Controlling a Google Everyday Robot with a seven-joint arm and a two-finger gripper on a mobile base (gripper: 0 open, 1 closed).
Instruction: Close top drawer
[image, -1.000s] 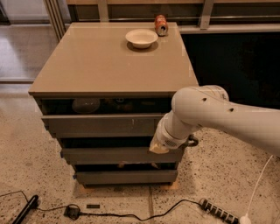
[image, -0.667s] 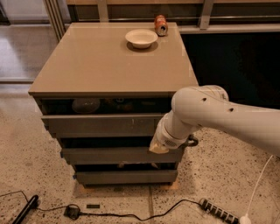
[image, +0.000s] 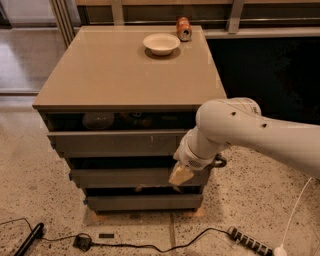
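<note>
- The top drawer (image: 115, 143) sits just under the top of the cabinet (image: 125, 75). Its wide grey front stands a little way out, leaving a dark gap above it in which some dim things lie.
- The front is flat, stiff and has no handle, so there is nothing to grip. It probably calls for a plain push with a flat contact.
- Pushing near the middle of the front should send it in straight; a push at the far right end might skew it on its runners.
- It looks fairly heavy but should slide, and the smooth face could let a contact slip downward.
- The gripper (image: 181, 175) hangs at the end of the white arm (image: 235, 130), below the top drawer's right end and in front of the middle drawer front (image: 120, 177).
- It is spread wide; it holds nothing, and seems perhaps just short of touching the fronts.
- A bowl (image: 161, 43) and a can (image: 183, 28) stand at the back of the cabinet top, so a hard slam may jolt them.
</note>
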